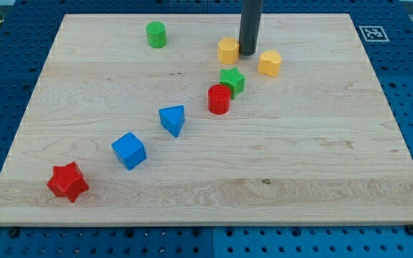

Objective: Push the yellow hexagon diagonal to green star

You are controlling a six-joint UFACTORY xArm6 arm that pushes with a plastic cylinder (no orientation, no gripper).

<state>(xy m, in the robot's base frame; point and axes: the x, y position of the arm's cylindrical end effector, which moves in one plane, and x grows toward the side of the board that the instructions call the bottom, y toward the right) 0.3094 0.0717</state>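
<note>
My tip (248, 53), a bare rod w/ no claw, touches yellow hexagon (228, 51) on its right; green star (232, 81) just below

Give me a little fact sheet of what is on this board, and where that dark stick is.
surface: wooden board
my tip: at the view's top, right beside the yellow block on the left
second yellow block: to the right of my tip, apart from it
green star: just below the two yellow blocks
red cylinder: against the star's lower left
green cylinder: top left
blue triangle: centre
blue cube: lower left
red star: bottom left
</note>
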